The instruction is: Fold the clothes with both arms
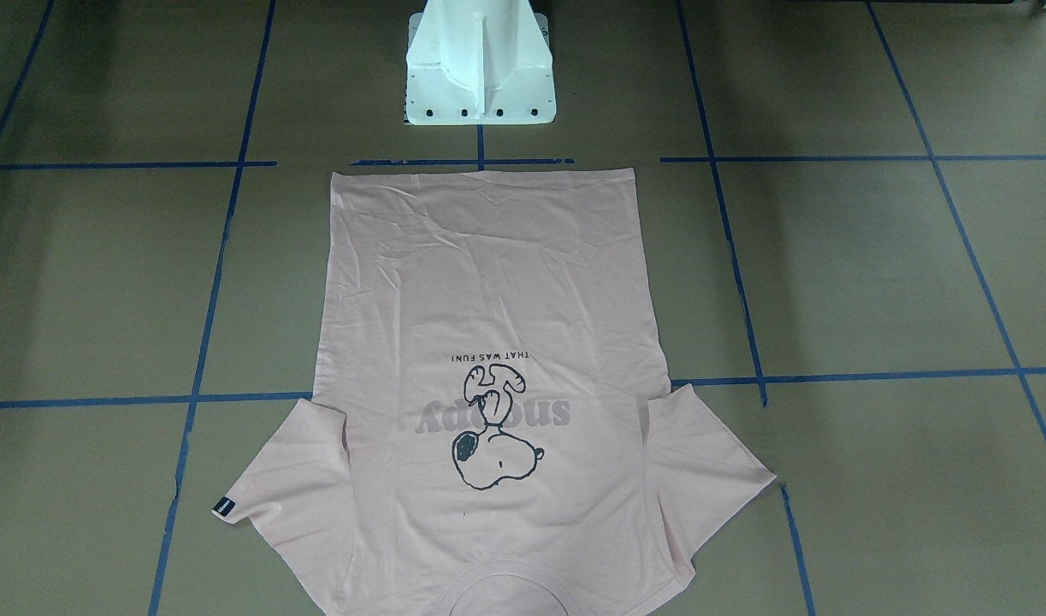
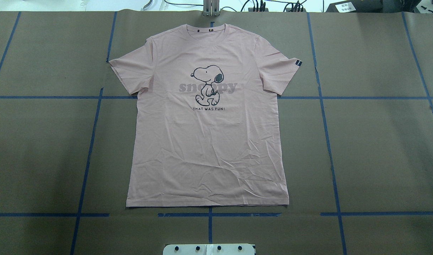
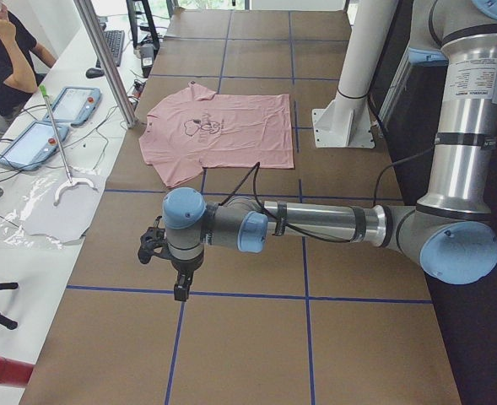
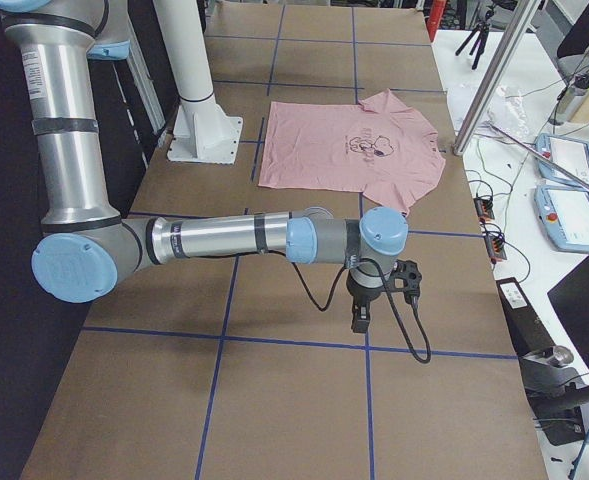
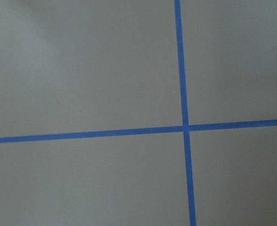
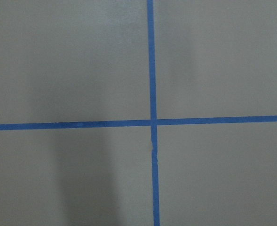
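The pale pink T-shirt point(image 2: 207, 148) lies flat and spread out, face up, on the brown table, with the Snoopy cartoon point(image 2: 207, 83) and sleeve tag point(image 2: 297, 63) showing. Its hem is toward the robot base and its collar is at the far edge. It also shows in the front view point(image 1: 488, 291) and both side views point(image 3: 223, 135) point(image 4: 344, 150). My left gripper point(image 3: 180, 283) hangs over bare table far to the left of the shirt. My right gripper point(image 4: 359, 315) hangs over bare table far to the right. I cannot tell whether either is open. Both wrist views show only table.
Blue tape lines point(image 2: 92, 141) mark a grid on the brown table. The white pedestal base point(image 1: 480, 73) stands just behind the shirt's hem. Tablets and cables point(image 3: 62, 110) lie on a side bench beyond the far edge, where a person point(image 3: 3, 51) sits.
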